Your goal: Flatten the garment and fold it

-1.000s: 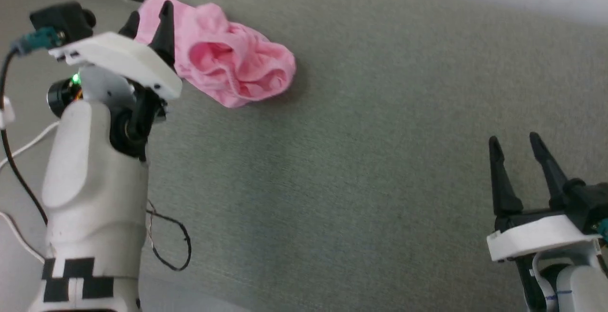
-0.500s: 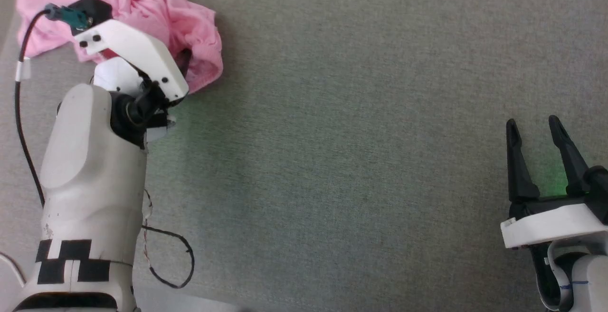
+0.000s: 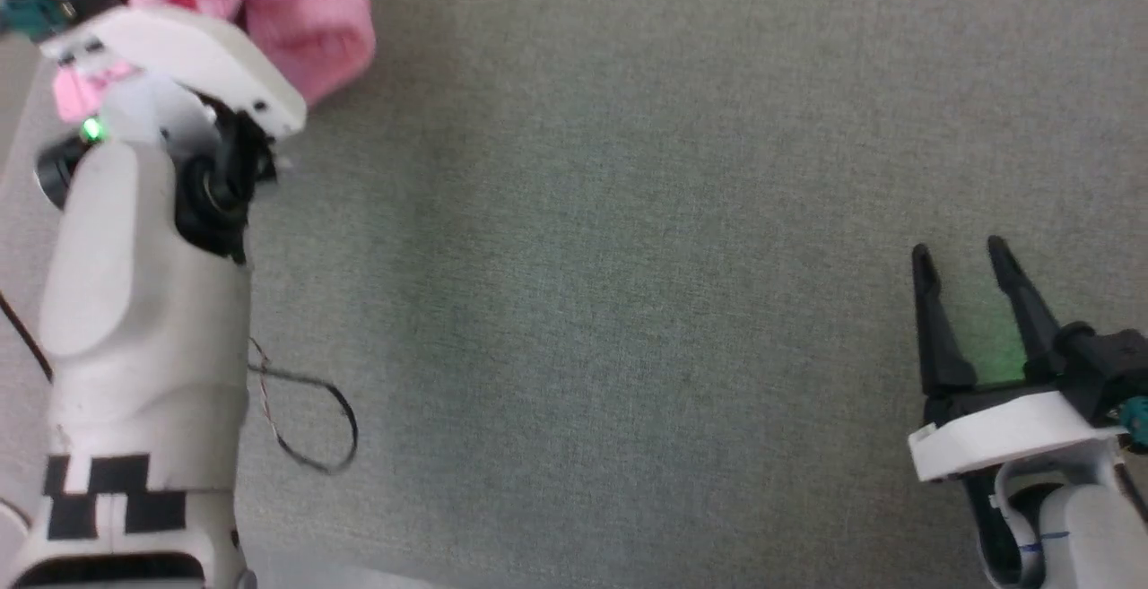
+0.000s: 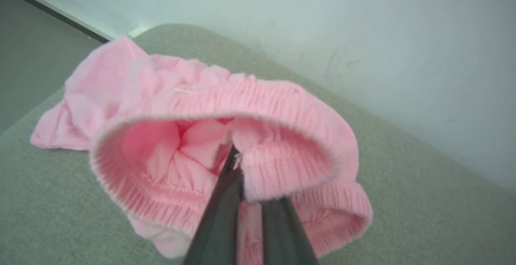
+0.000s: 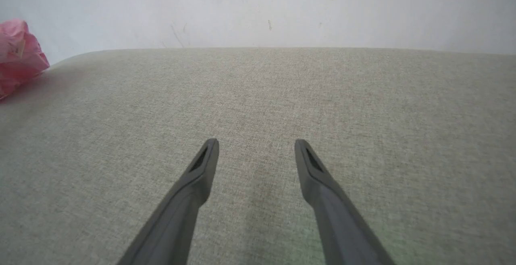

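The light pink garment (image 3: 309, 24) lies crumpled at the far left of the grey-green cloth surface (image 3: 628, 257), partly behind my left wrist. In the left wrist view its ruffled elastic opening (image 4: 258, 99) gapes toward the camera. My left gripper (image 4: 248, 176) is shut on the near rim of that band, with one finger (image 4: 225, 200) reaching inside the opening and the other under the band. My right gripper (image 3: 958, 253) stands open low at the right, far from the garment, with bare surface between its fingers (image 5: 201, 168). A pink edge of the garment (image 5: 18, 51) shows at the left of the right wrist view.
A pale wall (image 4: 363, 35) rises just behind the surface's rounded far edge. A dark strip (image 4: 48, 11) runs along the wall's base beyond the left corner. A thin black cable loop (image 3: 309, 428) hangs beside my left forearm (image 3: 134, 320).
The head camera has shifted. My left gripper, earlier open at the garment's left end, has gone over the garment and shut on its elastic band. The right gripper stays open.
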You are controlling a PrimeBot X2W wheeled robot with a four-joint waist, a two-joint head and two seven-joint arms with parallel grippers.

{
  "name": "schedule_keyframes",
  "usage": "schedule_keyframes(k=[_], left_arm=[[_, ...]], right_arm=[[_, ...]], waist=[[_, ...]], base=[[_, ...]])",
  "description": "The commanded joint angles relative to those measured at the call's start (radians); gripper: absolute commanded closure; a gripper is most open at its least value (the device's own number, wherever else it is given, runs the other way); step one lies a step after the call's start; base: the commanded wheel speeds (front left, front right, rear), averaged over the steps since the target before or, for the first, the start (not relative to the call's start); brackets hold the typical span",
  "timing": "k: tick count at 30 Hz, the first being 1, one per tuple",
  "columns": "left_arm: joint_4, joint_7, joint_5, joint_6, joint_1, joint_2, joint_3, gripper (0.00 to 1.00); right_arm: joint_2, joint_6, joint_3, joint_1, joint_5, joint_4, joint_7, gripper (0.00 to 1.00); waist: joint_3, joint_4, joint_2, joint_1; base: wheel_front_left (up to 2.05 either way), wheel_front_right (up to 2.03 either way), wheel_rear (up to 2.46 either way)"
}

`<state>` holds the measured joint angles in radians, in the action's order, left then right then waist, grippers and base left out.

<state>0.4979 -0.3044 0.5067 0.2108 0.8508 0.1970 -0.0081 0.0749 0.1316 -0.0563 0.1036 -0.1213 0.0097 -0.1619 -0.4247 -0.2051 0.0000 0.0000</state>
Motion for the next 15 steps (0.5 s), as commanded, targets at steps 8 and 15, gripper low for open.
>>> schedule_keyframes(k=[8,15], left_arm=[[-0.076,0.127,0.017,-0.182,0.177,0.001,-0.057,1.00],[-0.086,0.058,0.057,-0.255,0.202,-0.064,-0.134,1.00]], right_arm=[[-0.023,-0.001,0.024,-0.003,-0.029,0.111,-0.047,0.00],[-0.024,-0.001,0.029,-0.022,-0.085,0.174,-0.072,0.00]], waist=[[0.243,0.082,0.0000,0.0000],[0.336,0.162,0.0000,0.0000]], base=[[0.00,0.00,0.00],[0.00,0.00,0.00]])
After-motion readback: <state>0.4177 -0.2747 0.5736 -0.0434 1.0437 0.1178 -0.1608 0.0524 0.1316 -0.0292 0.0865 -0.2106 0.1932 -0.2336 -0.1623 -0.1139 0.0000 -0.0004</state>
